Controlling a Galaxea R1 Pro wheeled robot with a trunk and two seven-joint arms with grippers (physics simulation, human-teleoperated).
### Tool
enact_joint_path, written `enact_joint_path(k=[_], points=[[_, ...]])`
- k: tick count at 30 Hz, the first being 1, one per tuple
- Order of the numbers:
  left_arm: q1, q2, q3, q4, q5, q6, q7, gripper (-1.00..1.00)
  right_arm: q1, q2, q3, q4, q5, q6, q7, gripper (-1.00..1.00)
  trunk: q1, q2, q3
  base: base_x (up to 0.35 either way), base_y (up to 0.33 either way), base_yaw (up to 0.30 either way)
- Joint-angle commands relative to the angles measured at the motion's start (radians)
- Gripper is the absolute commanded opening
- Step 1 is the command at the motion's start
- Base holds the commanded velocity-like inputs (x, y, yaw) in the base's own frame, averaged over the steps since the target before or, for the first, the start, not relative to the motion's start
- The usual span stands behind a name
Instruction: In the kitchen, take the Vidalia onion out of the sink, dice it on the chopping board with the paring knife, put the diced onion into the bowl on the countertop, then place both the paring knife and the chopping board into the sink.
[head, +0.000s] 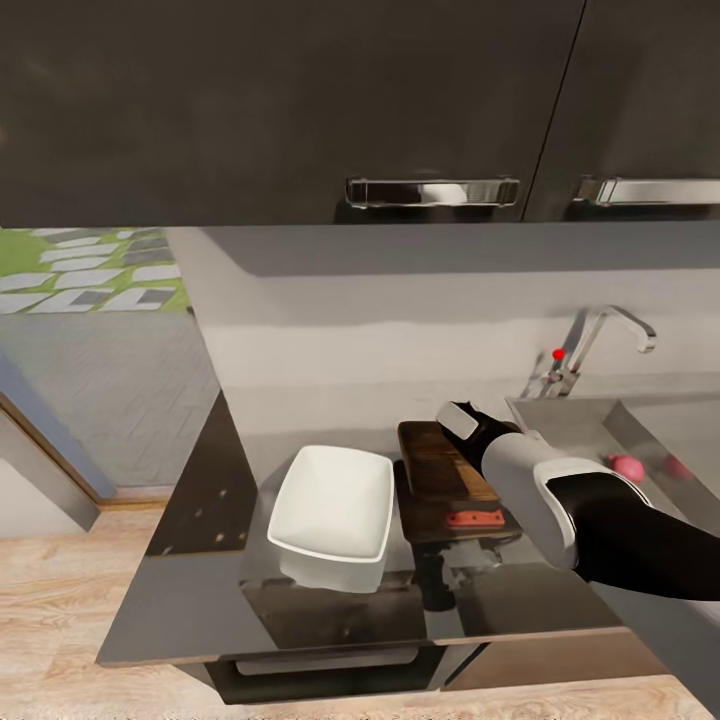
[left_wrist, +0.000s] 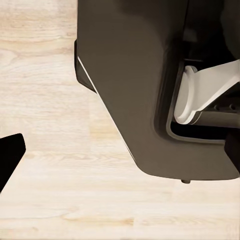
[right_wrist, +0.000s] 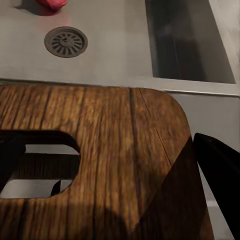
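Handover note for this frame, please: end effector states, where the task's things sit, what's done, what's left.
Left end effector: low over the wooden floor, both fingertips in view, open.
Right end effector: at the far end of the chopping board, beside the sink; grip cannot be told.
Paring knife: lying on the board's near end.
Bowl: on the countertop left of the board, looks empty.
A pink round thing, likely the onion, lies in the sink.
Done: apparently nothing.
Left: fetch the onion, dice, fill the bowl, sink the knife and board.
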Motion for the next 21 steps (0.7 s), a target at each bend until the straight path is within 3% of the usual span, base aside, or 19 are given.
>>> enact_joint_path(k=[1, 15, 21], points=[[0.000, 0.000, 0.000, -0.001, 0.008, -0.001, -0.001, 1.00, -0.001, 0.000, 0.010, 0.000, -0.009, -0.006, -0.001, -1.00, 0.001, -0.002, -0.003, 0.000, 0.000, 0.000], [0.001, 0.000, 0.000, -0.001, 0.008, -0.001, -0.001, 1.00, -0.001, 0.000, 0.010, -0.001, -0.009, -0.006, -0.001, -1.00, 0.001, -0.002, -0.009, 0.001, 0.000, 0.000], [0.000, 0.000, 0.000, -0.001, 0.008, -0.001, -0.001, 1.00, -0.001, 0.000, 0.010, -0.001, -0.008, -0.006, 0.000, -1.00, 0.001, -0.002, -0.009, 0.109, 0.000, 0.000]])
